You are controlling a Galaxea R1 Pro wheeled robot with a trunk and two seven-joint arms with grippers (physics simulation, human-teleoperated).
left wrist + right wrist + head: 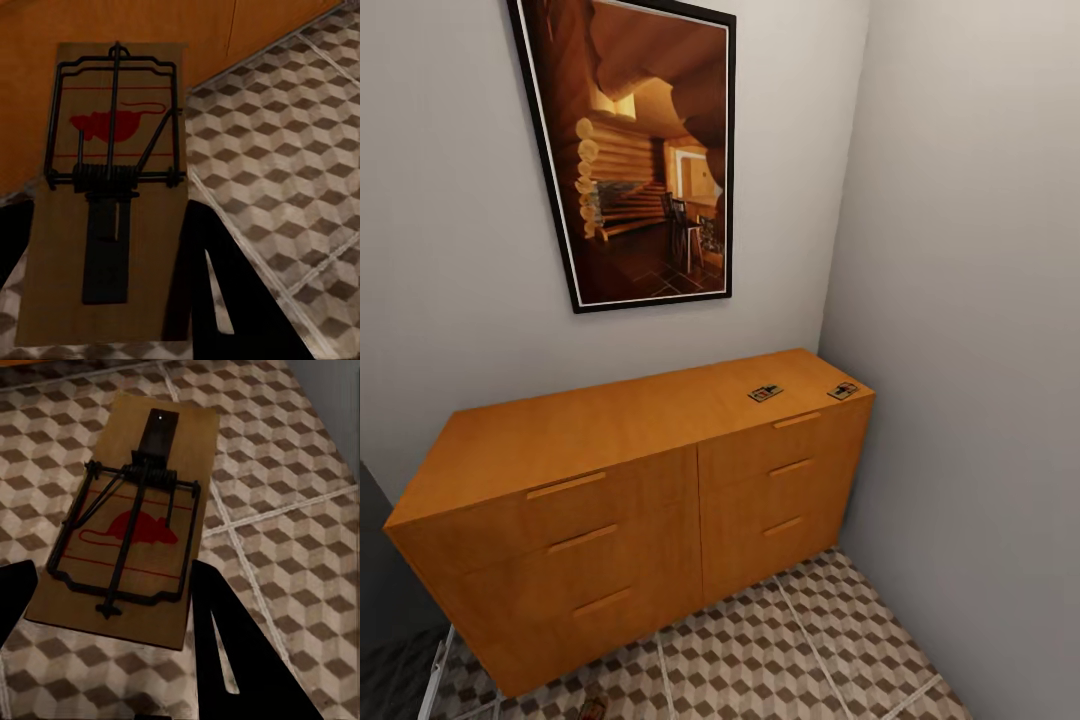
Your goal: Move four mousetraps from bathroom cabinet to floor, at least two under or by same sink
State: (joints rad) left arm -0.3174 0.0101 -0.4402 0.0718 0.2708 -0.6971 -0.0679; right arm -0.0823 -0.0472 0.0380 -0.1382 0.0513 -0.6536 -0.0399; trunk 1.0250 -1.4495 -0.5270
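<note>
Two mousetraps lie on top of the orange-brown cabinet, near its right end. All its drawers are closed. In the left wrist view my left gripper is shut on a third mousetrap, a brown plate with black wire and a red mouse print. It hangs over the bathroom floor, close to the cabinet front. In the right wrist view my right gripper is shut on a fourth mousetrap, held above the cube-patterned floor.
The cabinet stands in a narrow corner, with a grey wall close on its right and a framed picture above it. A dark panel and a white bar stand at its left. Tiled floor lies in front.
</note>
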